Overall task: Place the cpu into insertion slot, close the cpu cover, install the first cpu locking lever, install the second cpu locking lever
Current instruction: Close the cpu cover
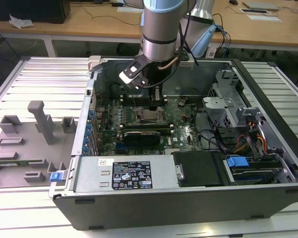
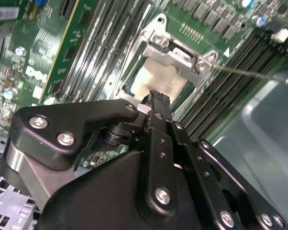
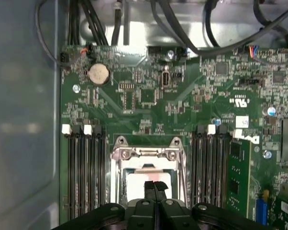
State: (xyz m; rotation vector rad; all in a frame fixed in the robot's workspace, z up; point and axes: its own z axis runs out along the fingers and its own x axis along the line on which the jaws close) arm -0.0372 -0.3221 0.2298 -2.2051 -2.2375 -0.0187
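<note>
My gripper (image 3: 154, 186) is shut, its two black fingers pressed together with nothing between them. It hangs just above the insertion slot (image 1: 148, 115) in the middle of the motherboard. The cpu (image 3: 149, 178) lies in the slot, and its pale face shows through the window of the cpu cover (image 3: 146, 154). That silver frame lies flat over the slot. In the second wrist view the fingertips (image 2: 156, 99) stand at the edge of the cpu (image 2: 158, 79). A thin metal locking lever (image 2: 244, 73) sticks out sideways from the cover's corner, away from the socket.
The motherboard (image 1: 181, 121) sits inside an open computer case (image 1: 154, 198). Black memory slots (image 3: 84, 172) flank the socket on both sides. A black card (image 1: 141, 134) lies in front of the socket. Cables and a drive cage (image 1: 228, 99) crowd the exterior view's right. Grey fixtures (image 1: 40, 121) stand outside on the left.
</note>
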